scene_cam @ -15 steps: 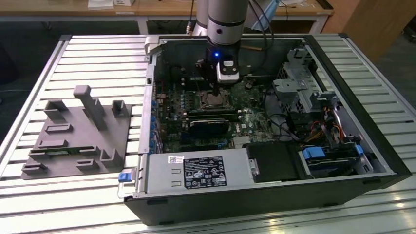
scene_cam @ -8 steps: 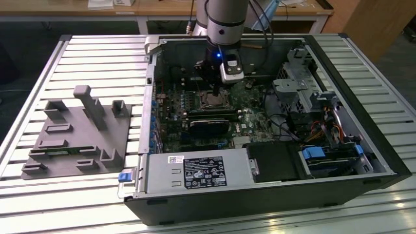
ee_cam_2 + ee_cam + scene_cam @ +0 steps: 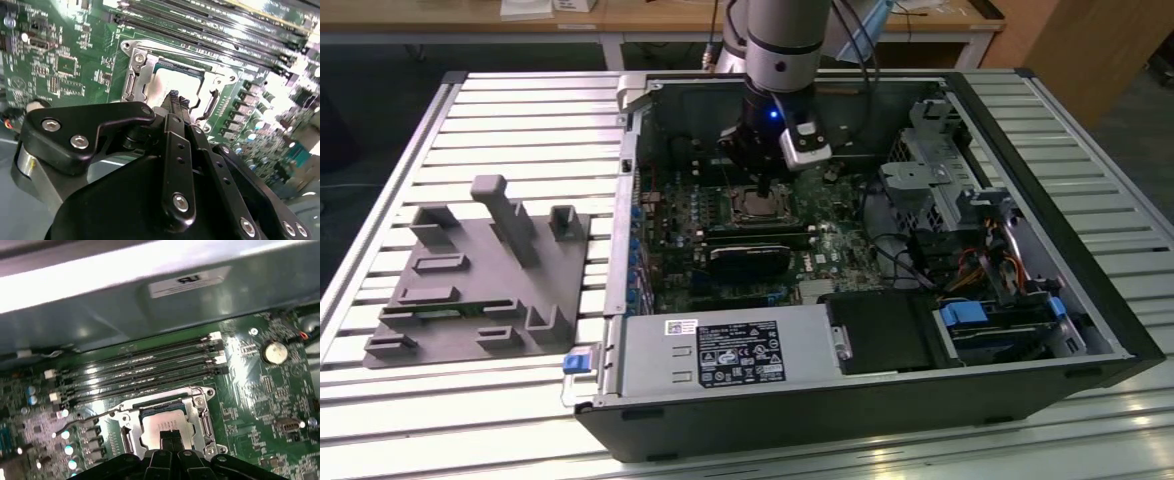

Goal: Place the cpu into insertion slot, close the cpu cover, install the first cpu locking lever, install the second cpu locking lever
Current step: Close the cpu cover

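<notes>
The cpu [image 3: 162, 426], a pale silvery square, lies flat in the insertion slot [image 3: 758, 207] on the green board. The cpu cover [image 3: 199, 412], a thin metal frame, lies down around it, and the chip's top [image 3: 172, 80] shows through its window. A thin locking lever [image 3: 97, 414] sticks out from one corner of the socket. My gripper [image 3: 177, 98] hangs straight over the chip with its two black fingers pressed together and nothing between them. Its tips [image 3: 170, 436] are at or just above the chip's top. In the exterior view the gripper [image 3: 758, 186] stands inside the open case.
Long black memory slots [image 3: 145, 365] run beside the socket, with the case wall [image 3: 150, 315] behind them. A black fan unit [image 3: 747, 262] and the grey power supply box [image 3: 720, 352] lie nearer the case front. Cables and a drive cage [image 3: 987, 300] crowd the exterior view's right. A grey fixture [image 3: 480, 280] sits outside.
</notes>
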You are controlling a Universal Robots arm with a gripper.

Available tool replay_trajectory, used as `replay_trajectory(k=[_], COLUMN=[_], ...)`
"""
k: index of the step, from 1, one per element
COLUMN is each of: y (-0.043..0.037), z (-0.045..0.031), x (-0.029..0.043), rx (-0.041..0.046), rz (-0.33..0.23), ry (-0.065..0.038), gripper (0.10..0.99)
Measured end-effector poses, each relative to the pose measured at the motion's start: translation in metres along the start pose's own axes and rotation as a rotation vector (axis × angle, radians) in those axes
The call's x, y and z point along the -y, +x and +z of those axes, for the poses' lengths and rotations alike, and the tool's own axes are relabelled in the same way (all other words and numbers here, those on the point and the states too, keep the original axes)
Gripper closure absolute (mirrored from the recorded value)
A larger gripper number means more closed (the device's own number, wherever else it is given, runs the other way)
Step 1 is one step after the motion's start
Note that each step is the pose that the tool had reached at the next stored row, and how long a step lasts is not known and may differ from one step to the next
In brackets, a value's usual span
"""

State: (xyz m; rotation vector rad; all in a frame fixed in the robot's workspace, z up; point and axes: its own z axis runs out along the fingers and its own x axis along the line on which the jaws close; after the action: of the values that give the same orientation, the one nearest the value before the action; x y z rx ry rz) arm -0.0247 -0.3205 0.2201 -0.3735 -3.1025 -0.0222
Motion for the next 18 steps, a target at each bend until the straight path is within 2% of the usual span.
replay_trajectory(k=[7, 10, 18], y=[0.0, 0.0, 0.0002], z=[0.0001, -0.0003, -0.0099], x=[0.0, 0.0, -0.0001], rx=[-0.0013, -0.001, -0.0008], rz=[-0.114, -0.115, -0.114], ry=[0.002, 0.005, 0.004], gripper=[0.98, 0.98, 0.98])
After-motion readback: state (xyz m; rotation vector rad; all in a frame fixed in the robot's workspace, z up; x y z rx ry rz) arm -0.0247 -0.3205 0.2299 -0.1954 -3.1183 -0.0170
